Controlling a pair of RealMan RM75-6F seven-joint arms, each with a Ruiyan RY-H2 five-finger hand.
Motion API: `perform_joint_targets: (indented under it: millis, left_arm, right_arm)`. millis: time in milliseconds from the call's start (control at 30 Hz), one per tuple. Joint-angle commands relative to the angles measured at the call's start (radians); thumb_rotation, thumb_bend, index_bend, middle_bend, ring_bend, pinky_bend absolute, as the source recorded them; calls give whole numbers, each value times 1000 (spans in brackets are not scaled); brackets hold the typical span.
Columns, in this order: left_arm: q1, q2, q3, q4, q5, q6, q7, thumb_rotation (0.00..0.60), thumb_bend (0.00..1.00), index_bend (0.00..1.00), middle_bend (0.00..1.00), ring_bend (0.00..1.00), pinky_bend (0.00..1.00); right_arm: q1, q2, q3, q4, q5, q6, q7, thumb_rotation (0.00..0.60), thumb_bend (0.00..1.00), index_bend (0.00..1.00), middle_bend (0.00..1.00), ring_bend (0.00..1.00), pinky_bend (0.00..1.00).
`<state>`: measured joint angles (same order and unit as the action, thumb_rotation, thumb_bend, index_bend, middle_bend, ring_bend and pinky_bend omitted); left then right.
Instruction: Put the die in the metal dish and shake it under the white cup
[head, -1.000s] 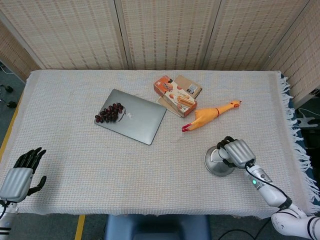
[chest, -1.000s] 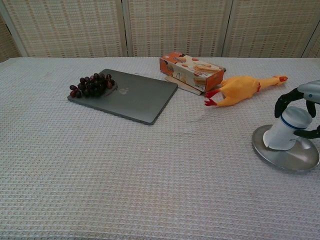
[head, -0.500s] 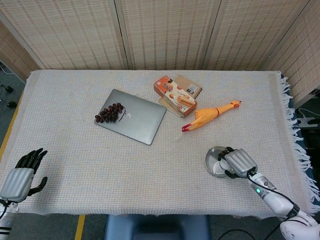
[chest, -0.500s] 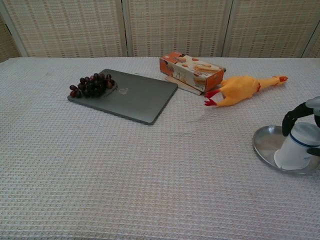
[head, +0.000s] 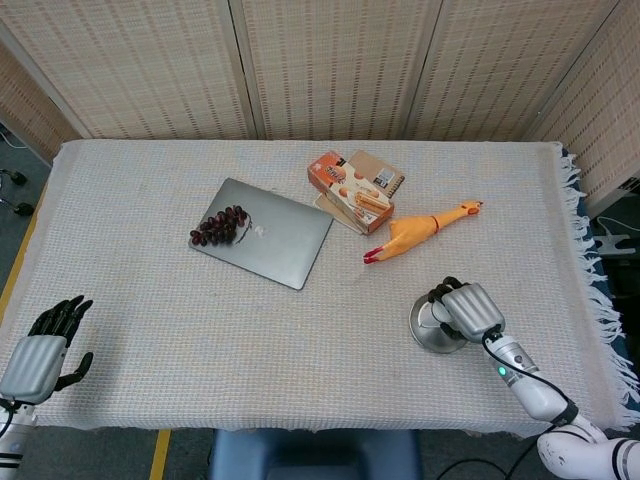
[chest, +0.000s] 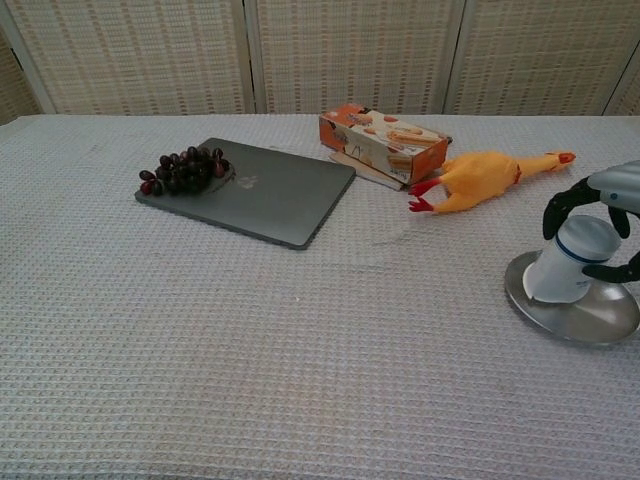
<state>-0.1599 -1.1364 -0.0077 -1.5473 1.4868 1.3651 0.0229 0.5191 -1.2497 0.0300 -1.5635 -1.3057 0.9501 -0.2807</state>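
The metal dish (chest: 590, 316) (head: 424, 330) lies on the cloth at the front right. A white cup (chest: 570, 260) with a blue band stands upside down on it, tilted a little. My right hand (chest: 612, 200) (head: 468, 310) grips the cup from the side, dark fingers wrapped round its sides. The die is hidden; I cannot see it under the cup. My left hand (head: 40, 350) rests at the front left corner of the table, fingers apart, holding nothing. It shows only in the head view.
A grey laptop (chest: 250, 190) with a bunch of dark grapes (chest: 182, 170) lies at mid-left. An orange snack box (chest: 385, 142) sits on a brown notebook (head: 376, 178) behind centre. A yellow rubber chicken (chest: 485, 178) lies just behind the dish. The cloth's fringed edge (head: 590, 270) runs along the right.
My right hand has swung the cup across the dish: toward the near right half a second ago, now back toward the far left. The left hand has stayed put.
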Motion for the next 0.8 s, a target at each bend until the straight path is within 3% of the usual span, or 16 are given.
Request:
perform_joint_targets:
  millis: [33,233,300,533,800]
  left_arm:
    - [0,0,1,-1,2,1,1,600,411,0,0,0,124]
    - [-1,-1,2,-1,2,-2,4,600,412,0,0,0,124]
    - [-4,-4,1,-1,1,-7,9,600,412,0,0,0,124]
    - [-7,-9,1,-3,-4,-14,22,600,412,0,0,0,125]
    - [-9,-11,2,-1,-8,-20,23,600,412,0,0,0,125]
  right_arm:
    - [-20,41,5,-24,-2,34,30,600,238,441,332,194,494]
    - [-33,67,31,-10,33,53,73,600,238,441,332,194,494]
    - [-18,53,65,94,127,-5,114,600,238,441,332,194,494]
    - [4,-45,76,301,157,-51,136,600,238,434,328,193,494]
    - [15,-78,85,370,183,-133,207,600,238,422,327,193,494]
